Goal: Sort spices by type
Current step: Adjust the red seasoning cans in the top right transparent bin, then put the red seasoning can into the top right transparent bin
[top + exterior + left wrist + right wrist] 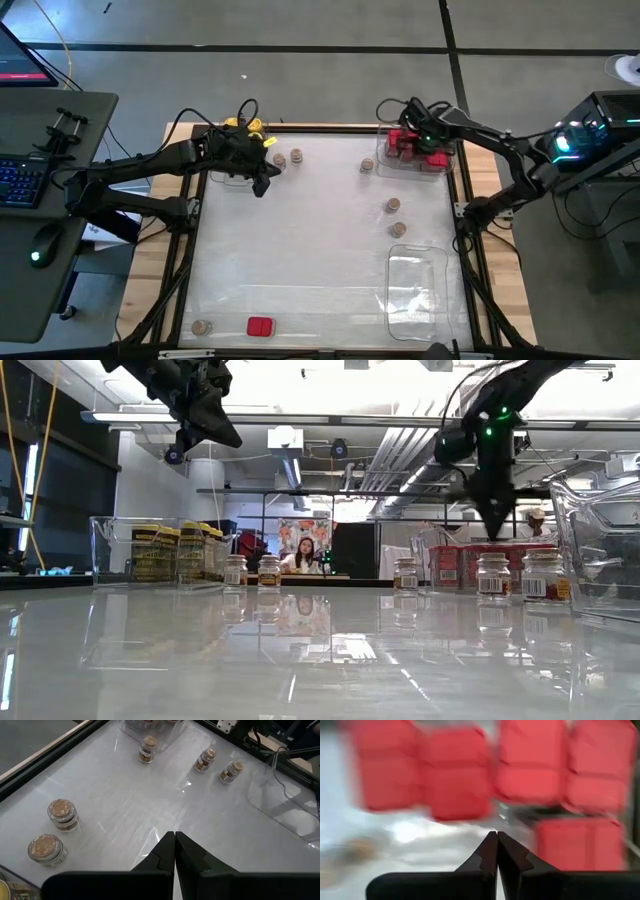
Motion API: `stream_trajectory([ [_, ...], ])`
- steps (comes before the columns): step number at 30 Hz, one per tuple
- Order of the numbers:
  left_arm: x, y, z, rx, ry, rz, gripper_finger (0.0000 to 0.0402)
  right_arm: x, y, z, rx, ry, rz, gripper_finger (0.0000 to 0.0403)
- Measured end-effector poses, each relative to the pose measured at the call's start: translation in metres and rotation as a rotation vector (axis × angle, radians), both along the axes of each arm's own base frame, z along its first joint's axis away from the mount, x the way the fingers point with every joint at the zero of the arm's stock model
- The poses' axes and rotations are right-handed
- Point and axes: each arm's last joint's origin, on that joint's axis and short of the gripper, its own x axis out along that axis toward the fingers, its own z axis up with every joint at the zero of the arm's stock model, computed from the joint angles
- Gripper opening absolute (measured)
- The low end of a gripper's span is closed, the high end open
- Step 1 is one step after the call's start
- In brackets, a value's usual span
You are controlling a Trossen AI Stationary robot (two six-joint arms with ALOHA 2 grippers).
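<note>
Both grippers pinched shut, nothing held. Left gripper (262, 178) at 11 o'clock of table, just beside tray of yellow-lidded jars (246, 127); right gripper (432, 146) at 1 o'clock, above red boxes (402, 146) in their tray (385, 166).

Still unsorted: two brown-lidded jars (288, 157) near 11–12 o'clock, three more between centre and 2 o'clock (393, 206), one at 7 o'clock (201, 327), a stray red box (260, 326) at 6–7 o'clock. Clear tray (430, 300) at 4–5 o'clock apparently without spices.

Risks, judged: closed tips descending on a jar would topple it, not grasp it. Paired jars nearly touching, so taking one may knock its neighbour. Far-corner items likely near limit of reach.

View differences: high view alone shows the near-edge jar and box. Low view gives gripper height, both well above table, plus a person seated in the room behind. Left wrist view shows jar labels and spacing; right wrist view only smeared red box tops
</note>
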Motion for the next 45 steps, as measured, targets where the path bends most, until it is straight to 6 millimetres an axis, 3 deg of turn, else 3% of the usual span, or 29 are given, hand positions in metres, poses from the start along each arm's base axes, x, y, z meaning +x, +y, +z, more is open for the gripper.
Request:
stream_trajectory([
  [4,0.0,0.0,0.0,0.0,0.001,0.0,0.0,0.006,-0.004,0.01,-0.078,-0.122,0.006,0.0],
  [15,0.0,0.0,0.0,0.0,0.001,0.001,0.0,0.014,-0.015,-0.021,0.065,-0.083,0.038,0.0],
  [27,0.0,0.0,0.0,0.005,0.002,0.008,0.0,0.017,-0.02,-0.022,0.016,-0.09,0.052,0.0],
  [33,0.0,0.0,0.0,0.005,0.002,0.008,0.0,0.009,-0.012,0.002,-0.041,-0.162,0.067,0.0],
  [40,0.0,0.0,0.0,0.005,0.002,0.008,0.0,-0.013,-0.009,0.041,-0.281,-0.21,-0.03,0.0],
  [45,0.0,0.0,0.0,0.01,0.004,0.015,0.0,-0.009,-0.017,0.042,-0.29,-0.323,-0.019,0.0],
])
